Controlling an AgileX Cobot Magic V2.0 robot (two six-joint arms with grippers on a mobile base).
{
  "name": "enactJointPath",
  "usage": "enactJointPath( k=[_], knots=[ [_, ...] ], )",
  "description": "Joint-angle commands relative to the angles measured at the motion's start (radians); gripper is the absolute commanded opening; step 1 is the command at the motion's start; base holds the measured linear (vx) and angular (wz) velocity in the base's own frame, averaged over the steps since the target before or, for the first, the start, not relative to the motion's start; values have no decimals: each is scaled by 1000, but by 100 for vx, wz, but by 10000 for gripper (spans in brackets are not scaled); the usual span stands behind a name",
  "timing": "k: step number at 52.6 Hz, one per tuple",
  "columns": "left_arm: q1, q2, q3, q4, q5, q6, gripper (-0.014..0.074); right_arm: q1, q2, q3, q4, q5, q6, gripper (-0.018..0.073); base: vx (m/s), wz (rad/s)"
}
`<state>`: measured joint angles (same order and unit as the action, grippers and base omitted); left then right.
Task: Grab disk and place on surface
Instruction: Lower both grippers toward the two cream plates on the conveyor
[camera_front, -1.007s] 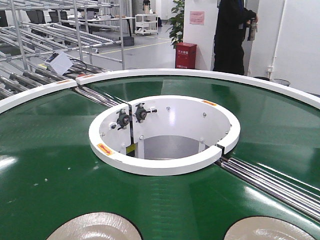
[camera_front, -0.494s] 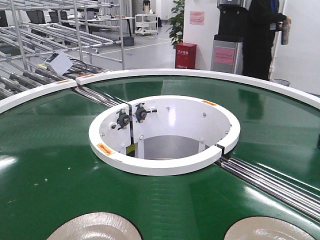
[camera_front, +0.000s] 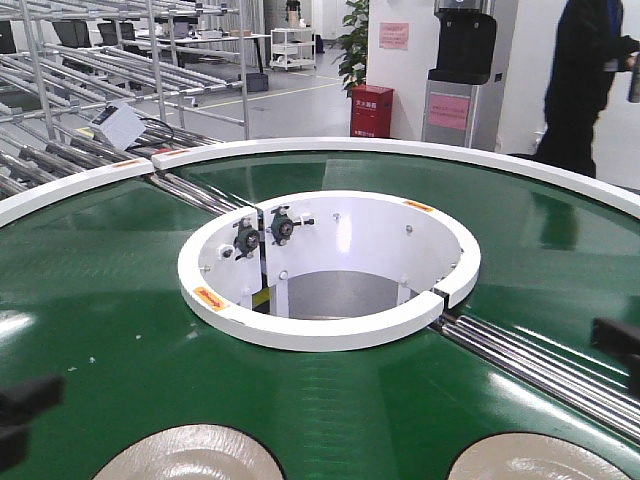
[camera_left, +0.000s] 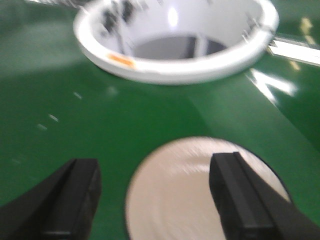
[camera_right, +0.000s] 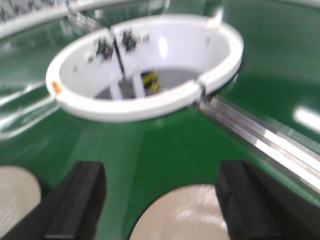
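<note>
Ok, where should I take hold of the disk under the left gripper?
By its rim, from straight above. The disk lies flat on the green belt, leaving only the edge to pinch. The open left gripper sits off-centre, one finger over the disk; probably re-centre first.

We see a deep green belt, a white ring carrying orange labels, a pale cream disk, black gripper fingers, and a red box.
</note>
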<state>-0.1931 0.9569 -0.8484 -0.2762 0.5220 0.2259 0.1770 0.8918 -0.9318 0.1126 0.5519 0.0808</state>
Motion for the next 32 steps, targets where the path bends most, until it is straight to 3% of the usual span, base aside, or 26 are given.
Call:
enactJointPath(
  k=[1, 9, 14, 18, 22, 32],
  knots=[
    [-27, 109, -102, -226, 62, 177, 546, -3, 90, -97, 139, 22, -74, 446, 0, 0],
    [-26, 315, -206, -649, 288, 507, 546, -3, 274, -200, 477, 193, -319, 420, 0, 0],
    [-22, 407, -252, -778, 354, 600, 546, -3, 398, -265, 637, 396, -453, 420, 0, 0],
    [8, 455, -279, -775, 377, 597, 546, -12, 493, -319, 661, 528, -486, 420, 0, 0],
    [80, 489, -286, -744, 401, 569, 546, -69, 550, -352, 648, 602, -486, 420, 0, 0],
    [322, 564, -285, -553, 389, 448, 546, -364, 581, -357, 657, 634, -468, 420, 0, 0]
  ],
)
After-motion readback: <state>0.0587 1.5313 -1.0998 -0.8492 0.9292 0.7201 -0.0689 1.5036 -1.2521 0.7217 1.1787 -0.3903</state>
